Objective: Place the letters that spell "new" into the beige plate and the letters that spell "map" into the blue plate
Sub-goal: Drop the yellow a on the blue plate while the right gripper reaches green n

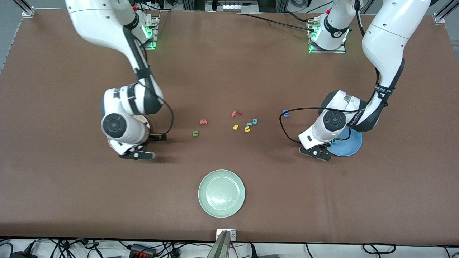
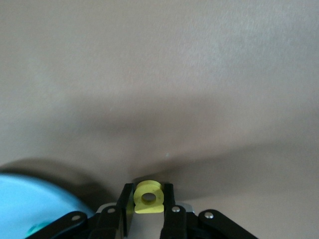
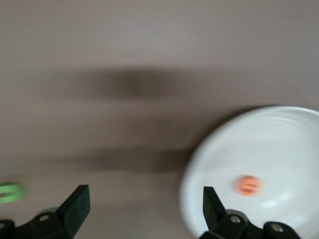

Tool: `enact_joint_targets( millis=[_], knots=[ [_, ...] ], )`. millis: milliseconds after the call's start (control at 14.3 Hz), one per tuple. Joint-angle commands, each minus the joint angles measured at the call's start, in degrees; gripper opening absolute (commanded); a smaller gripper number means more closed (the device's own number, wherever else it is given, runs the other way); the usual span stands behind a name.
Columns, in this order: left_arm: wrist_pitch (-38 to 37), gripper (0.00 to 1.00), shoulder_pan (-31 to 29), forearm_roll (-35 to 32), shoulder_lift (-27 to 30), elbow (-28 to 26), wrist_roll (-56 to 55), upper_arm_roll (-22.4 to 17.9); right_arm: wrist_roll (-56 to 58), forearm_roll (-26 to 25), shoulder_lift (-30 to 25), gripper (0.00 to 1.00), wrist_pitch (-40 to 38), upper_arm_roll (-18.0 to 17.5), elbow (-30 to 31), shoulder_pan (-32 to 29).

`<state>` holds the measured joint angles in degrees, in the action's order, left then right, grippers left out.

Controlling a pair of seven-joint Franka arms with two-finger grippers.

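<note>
1. Front view: the right gripper (image 1: 138, 154) hangs low at the right arm's end of the counter (image 1: 71, 200), with the beige plate almost wholly hidden under that arm. The left gripper (image 1: 315, 152) is low just beside the blue plate (image 1: 349, 145), at the left arm's end. Loose on the counter between them lie the salmon w (image 1: 203, 122), the dark green n (image 1: 195, 133), the blue m (image 1: 285, 113), a red f (image 1: 235, 114), a yellow s (image 1: 235, 127), a teal c (image 1: 254, 121) and a yellow u (image 1: 247, 129). A pale green plate (image 1: 221, 193) sits nearer the camera.

2. Left wrist view: the left gripper (image 2: 148, 199) is pressed together, pinching the yellow a (image 2: 148, 197); the blue plate (image 2: 35, 204) is off to one side, not beneath it. Releasing here would drop the letter onto the counter, and so small a foam piece could slip in transit.

3. Right wrist view: the right gripper (image 3: 144, 204) stands spread and empty. The orange e (image 3: 248, 185) lies in the beige plate (image 3: 279, 139); a green blur, likely the n (image 3: 10, 191), lies outside. Risk: grabbing the u or c by mistake.
</note>
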<state>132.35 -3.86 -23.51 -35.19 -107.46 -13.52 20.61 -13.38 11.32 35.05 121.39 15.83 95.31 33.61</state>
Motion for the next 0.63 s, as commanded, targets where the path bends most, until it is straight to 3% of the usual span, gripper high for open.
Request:
enact_joint_targets(
  millis=[0,140,280,421,491,561],
  knots=[
    [-8.4,0.11,-0.63,-1.37,6.43,0.06,-0.81,1.8,0.19,2.3,0.45,1.0,2.79,0.34,-0.04,3.64],
    [-11.49,0.12,-1.24,-1.37,9.08,-0.03,-0.55,1.8,-0.33,2.91,1.33,1.0,4.64,0.34,-0.04,5.84],
    [-13.86,0.15,-3.51,-1.37,9.53,-0.73,2.07,1.89,-1.64,6.77,2.91,0.99,8.49,0.34,-0.04,8.12],
    [-13.09,0.18,-9.29,-1.28,9.35,-2.83,8.13,2.24,-4.54,7.23,4.58,0.94,11.57,0.43,-0.12,9.97],
    [-10.91,0.24,-12.98,-1.28,9.27,-4.5,10.68,3.72,-5.68,7.23,5.19,0.93,12.89,0.43,-0.12,10.41],
    [-8.8,0.25,-16.59,-1.28,9.26,-6.6,12.01,5.65,-5.78,7.23,5.81,0.89,13.34,0.43,-0.12,11.03]
  ],
)
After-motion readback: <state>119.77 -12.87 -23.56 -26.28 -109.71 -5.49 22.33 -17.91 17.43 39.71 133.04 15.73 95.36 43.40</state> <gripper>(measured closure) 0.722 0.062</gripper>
